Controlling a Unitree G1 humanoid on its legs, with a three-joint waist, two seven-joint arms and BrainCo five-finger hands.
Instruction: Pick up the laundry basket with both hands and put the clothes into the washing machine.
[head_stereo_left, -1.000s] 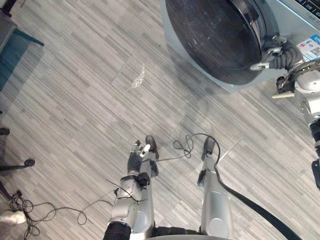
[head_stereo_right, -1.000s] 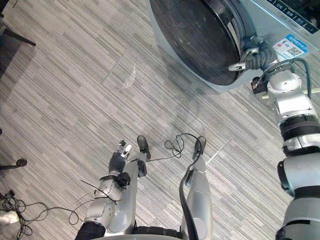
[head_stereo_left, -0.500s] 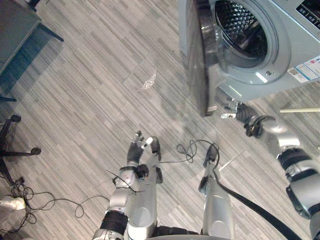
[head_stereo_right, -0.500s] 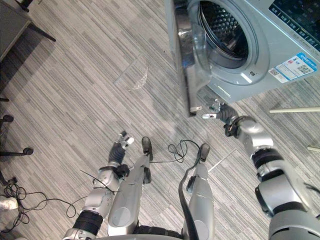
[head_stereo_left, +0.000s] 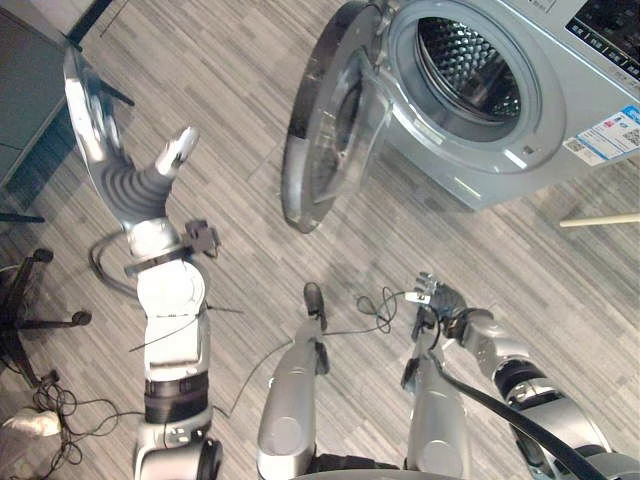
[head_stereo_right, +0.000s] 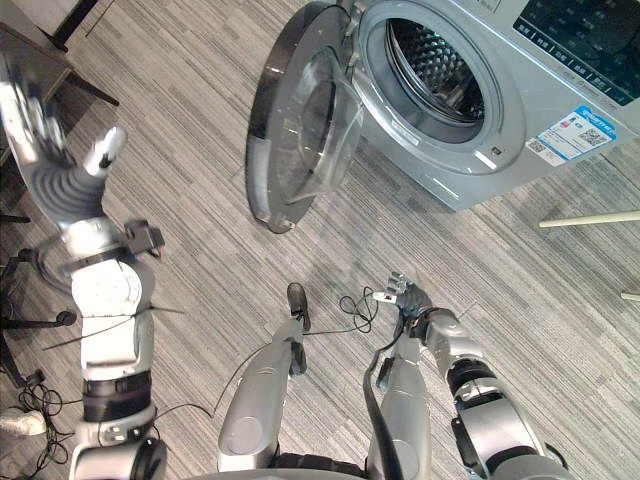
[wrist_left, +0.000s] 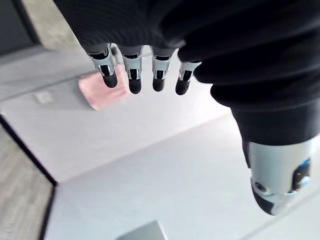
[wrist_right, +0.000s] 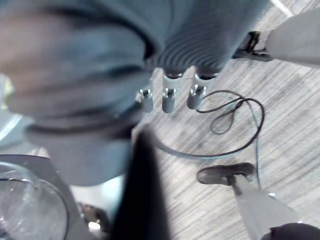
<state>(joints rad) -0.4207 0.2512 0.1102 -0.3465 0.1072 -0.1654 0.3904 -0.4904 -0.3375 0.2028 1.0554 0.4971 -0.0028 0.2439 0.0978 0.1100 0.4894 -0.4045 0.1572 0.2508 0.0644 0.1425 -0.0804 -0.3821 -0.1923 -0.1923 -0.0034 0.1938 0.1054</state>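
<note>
The grey washing machine (head_stereo_left: 570, 90) stands at the top right. Its round glass door (head_stereo_left: 330, 120) is swung wide to the left, baring the steel drum (head_stereo_left: 470, 70). My left hand (head_stereo_left: 92, 108) is raised high at the far left, away from the machine; its fingers (wrist_left: 135, 75) are straight and hold nothing. Past them, a pink thing (wrist_left: 102, 92) lies on a pale surface. My right hand (head_stereo_left: 440, 296) hangs low over the floor in front of the machine, well below the door, fingers (wrist_right: 170, 97) relaxed and empty.
A dark desk (head_stereo_left: 30, 80) fills the upper left corner, with a chair base (head_stereo_left: 40, 300) below it at the left edge. Loose cables (head_stereo_left: 60, 430) lie at the lower left. A pale furniture leg rests on the floor at the right.
The door has swung wide open to the left. My right hand has let go of it and dropped toward the floor. My left arm has lifted high to the left.
</note>
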